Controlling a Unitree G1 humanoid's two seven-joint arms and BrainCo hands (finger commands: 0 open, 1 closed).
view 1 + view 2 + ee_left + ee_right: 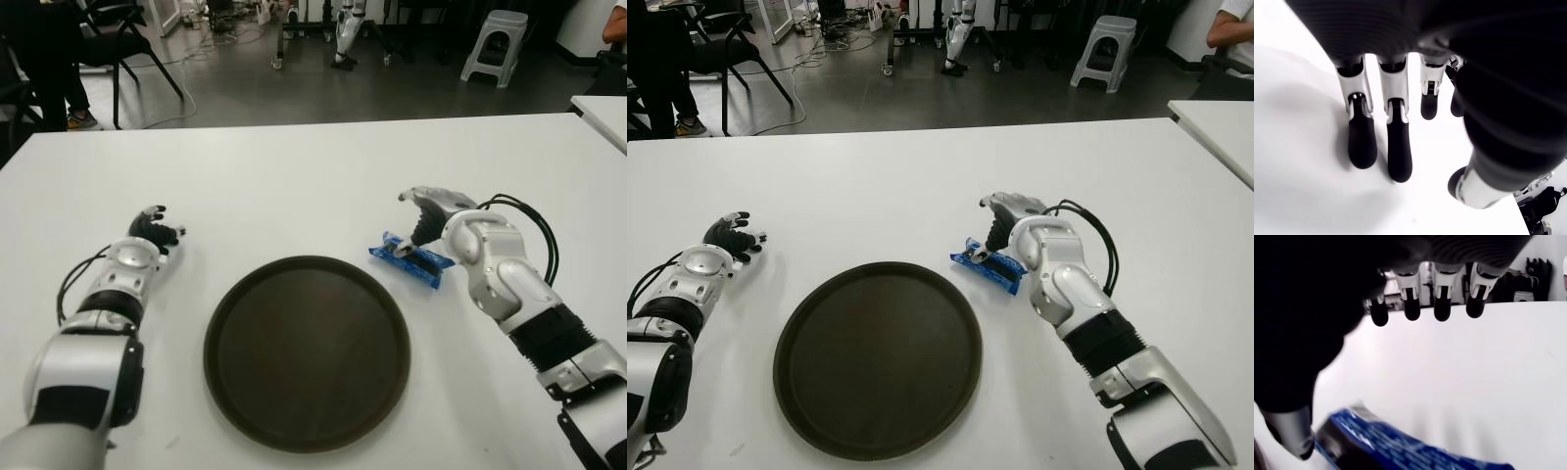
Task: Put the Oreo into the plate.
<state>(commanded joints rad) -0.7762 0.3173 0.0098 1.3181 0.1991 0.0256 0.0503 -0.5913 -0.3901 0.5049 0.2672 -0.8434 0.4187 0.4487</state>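
Note:
The Oreo (419,262) is a blue packet lying flat on the white table (294,176), just off the right rim of the dark round plate (306,352). My right hand (411,227) hovers over the packet's left end. Its four fingers (1442,308) stretch out straight above the table, and its thumb (1295,435) points down beside the packet's (1396,448) end. Nothing is grasped. The plate holds nothing. My left hand (157,228) shows at the left of the plate with its fingers (1362,147) relaxed over bare table.
A second white table (602,113) juts in at the far right. Beyond the table's far edge are black chairs (122,39), a grey stool (495,44) and a seated person's legs (54,69).

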